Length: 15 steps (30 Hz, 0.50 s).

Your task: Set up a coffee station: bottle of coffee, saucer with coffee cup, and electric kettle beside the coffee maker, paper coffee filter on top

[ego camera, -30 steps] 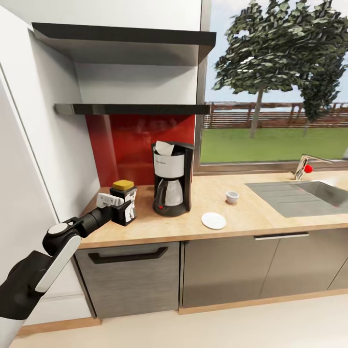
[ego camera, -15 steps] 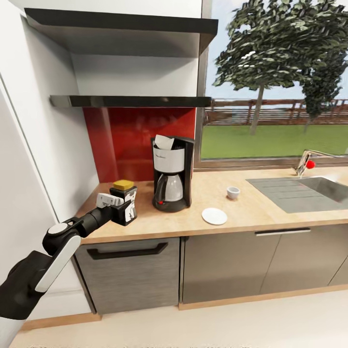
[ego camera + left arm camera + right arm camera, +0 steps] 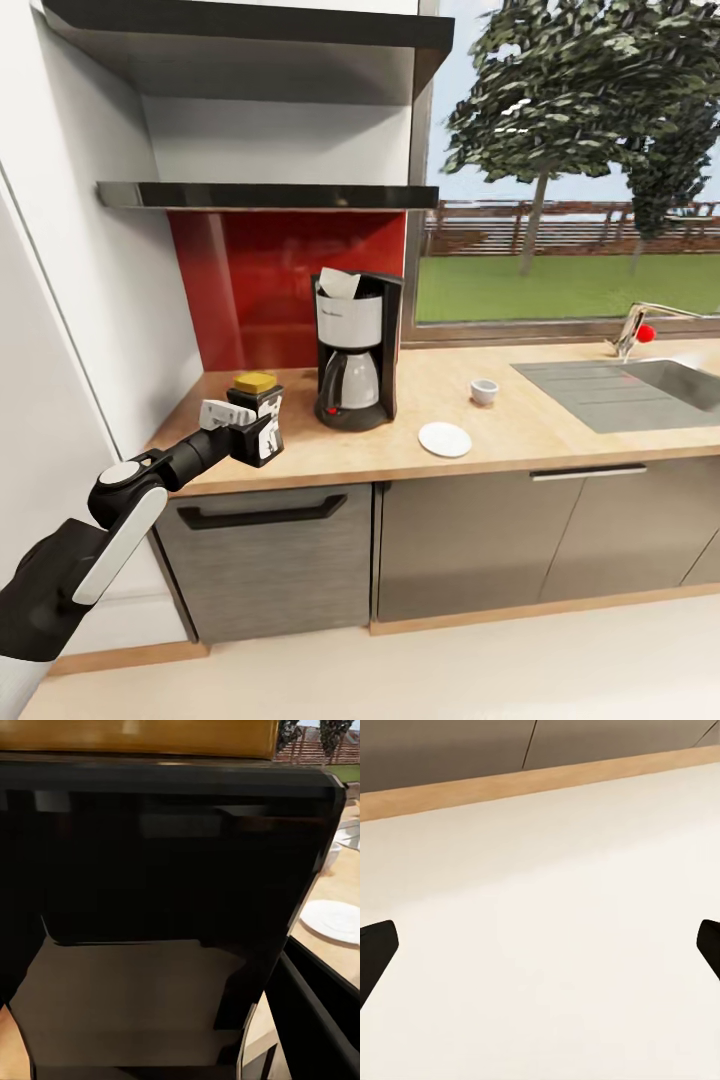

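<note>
My left gripper (image 3: 258, 432) is shut on the bottle of coffee (image 3: 255, 384), a dark bottle with a golden-brown cap, held over the left end of the kitchen countertop (image 3: 520, 440). In the left wrist view the bottle (image 3: 150, 907) looms dark and close. To its right stands the coffee maker (image 3: 355, 350) with the white paper coffee filter (image 3: 338, 285) on top. The saucer (image 3: 445, 439) lies right of the coffee maker, and the coffee cup (image 3: 484, 391) stands apart behind it. The kitchen shelf (image 3: 270, 195) hangs above. My right gripper (image 3: 540, 952) is open over the floor.
A steel sink (image 3: 640, 390) with a faucet (image 3: 635, 335) is inset at the counter's right. A white wall panel (image 3: 60, 330) stands close on the left. Dark cabinet fronts (image 3: 460, 550) run below, and the red backsplash (image 3: 260, 290) sits behind the coffee maker.
The whole picture has shifted: counter and shelf sit slightly higher, so the camera has moved. My left gripper keeps its hold on the bottle in the same pose.
</note>
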Tool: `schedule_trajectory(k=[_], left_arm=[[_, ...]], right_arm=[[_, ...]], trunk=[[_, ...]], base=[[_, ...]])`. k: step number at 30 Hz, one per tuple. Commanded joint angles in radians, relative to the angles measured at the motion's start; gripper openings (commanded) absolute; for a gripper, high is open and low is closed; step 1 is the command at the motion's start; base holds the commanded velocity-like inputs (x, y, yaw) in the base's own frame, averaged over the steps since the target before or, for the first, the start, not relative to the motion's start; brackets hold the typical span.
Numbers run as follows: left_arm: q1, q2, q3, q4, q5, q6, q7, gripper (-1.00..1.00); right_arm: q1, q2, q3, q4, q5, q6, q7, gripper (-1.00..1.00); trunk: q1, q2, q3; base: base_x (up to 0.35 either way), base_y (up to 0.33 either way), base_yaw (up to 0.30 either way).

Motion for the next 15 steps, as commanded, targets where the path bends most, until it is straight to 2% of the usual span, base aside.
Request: schedule_trajectory(k=[1,15], left_arm=[[-0.001,0.001,0.000,-0.001,0.007,0.005,0.000,-1.00],[-0.001,0.001,0.000,0.002,0.008,0.005,0.002,-1.00]], right_arm=[[0.000,0.000,0.000,-0.001,0.001,0.001,-0.003,1.00],[0.000,0.000,0.000,0.023,0.001,-0.016,-0.003,1.00]], trunk=[[0.004,-0.008,-0.004],[0.058,-0.106,-0.048]], base=[[0.000,0.000,0.000],[0.000,0.000,0.000]])
